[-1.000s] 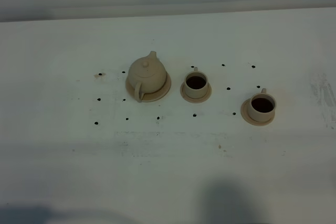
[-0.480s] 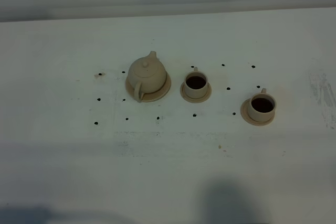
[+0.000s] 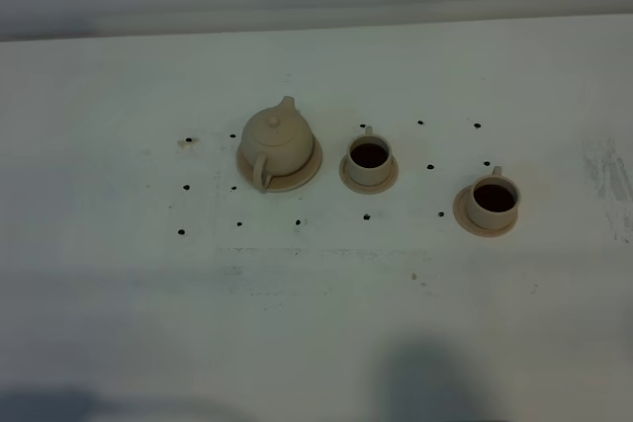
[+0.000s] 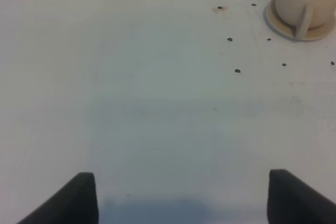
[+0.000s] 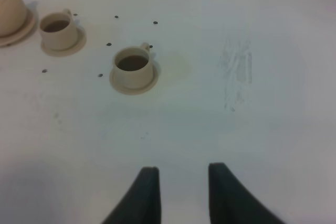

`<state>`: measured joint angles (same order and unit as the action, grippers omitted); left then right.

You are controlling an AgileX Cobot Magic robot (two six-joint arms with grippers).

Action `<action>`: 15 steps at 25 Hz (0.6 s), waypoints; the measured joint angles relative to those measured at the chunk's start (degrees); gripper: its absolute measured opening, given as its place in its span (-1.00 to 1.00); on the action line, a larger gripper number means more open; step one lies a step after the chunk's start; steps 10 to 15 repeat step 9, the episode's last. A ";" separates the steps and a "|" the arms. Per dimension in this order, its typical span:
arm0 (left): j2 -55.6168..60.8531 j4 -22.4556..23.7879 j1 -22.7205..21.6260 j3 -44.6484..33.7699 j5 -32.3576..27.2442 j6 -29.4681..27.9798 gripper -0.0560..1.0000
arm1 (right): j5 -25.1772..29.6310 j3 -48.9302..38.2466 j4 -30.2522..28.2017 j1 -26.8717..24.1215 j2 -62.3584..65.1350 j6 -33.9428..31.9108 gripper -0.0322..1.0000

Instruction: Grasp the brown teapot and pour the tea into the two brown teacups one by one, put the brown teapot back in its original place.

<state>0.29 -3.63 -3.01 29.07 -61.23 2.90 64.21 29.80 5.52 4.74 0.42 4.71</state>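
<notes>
At the right-wrist frame edge, teapot (image 5: 11, 13) is cut off.

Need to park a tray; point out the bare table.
Bare: white table in front of the squat tan ceramic teapot and two small tan teacups; also left of the teapot. Crowded: the teapot-to-cups row.

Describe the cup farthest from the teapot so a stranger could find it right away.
On the white table, three tan ceramic pieces run rightward from the teapot. The last, lowest in the high view, is that cup, on its own saucer. It stands apart from the middle cup, which sits beside the teapot.
</notes>
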 joint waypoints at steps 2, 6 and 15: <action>0.00 0.00 0.00 0.00 0.00 0.01 0.31 | 0.00 0.00 0.00 0.00 0.00 0.00 -0.51; 0.00 0.00 0.00 0.00 0.00 0.06 0.31 | 0.00 0.00 0.00 0.00 0.00 0.00 -0.51; 0.00 0.00 0.00 0.00 0.00 0.06 0.31 | 0.00 0.00 0.00 0.00 0.00 0.00 -0.51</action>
